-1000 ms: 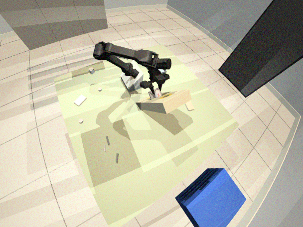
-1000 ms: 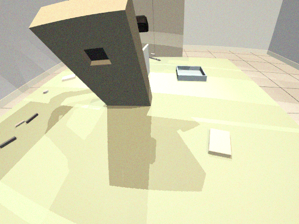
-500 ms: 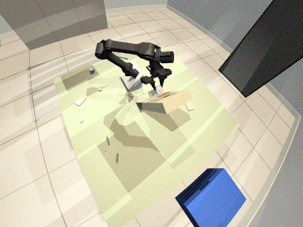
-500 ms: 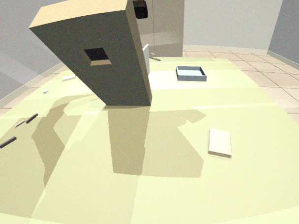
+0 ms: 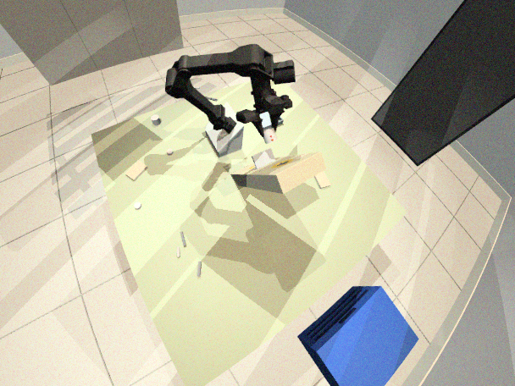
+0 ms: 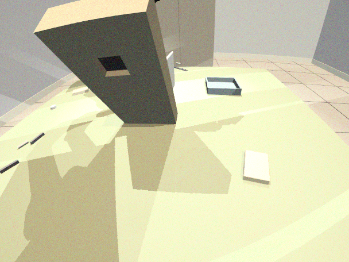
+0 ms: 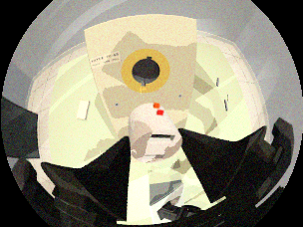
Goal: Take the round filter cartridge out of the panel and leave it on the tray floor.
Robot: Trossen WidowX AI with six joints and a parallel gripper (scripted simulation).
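The pale cartridge (image 5: 269, 135) (image 7: 151, 130), with two red-orange marks and dark slots, is clamped in the pincer (image 5: 269, 132) (image 7: 153, 136), clear of the panel. The tan panel (image 5: 301, 170) (image 6: 120, 95) (image 7: 112, 82) leans, its round hole ringed yellow. The shallow blue-grey tray (image 5: 265, 119) (image 6: 224, 91) sits flat on the table (image 5: 169, 322) (image 6: 287, 218) (image 7: 65, 114).
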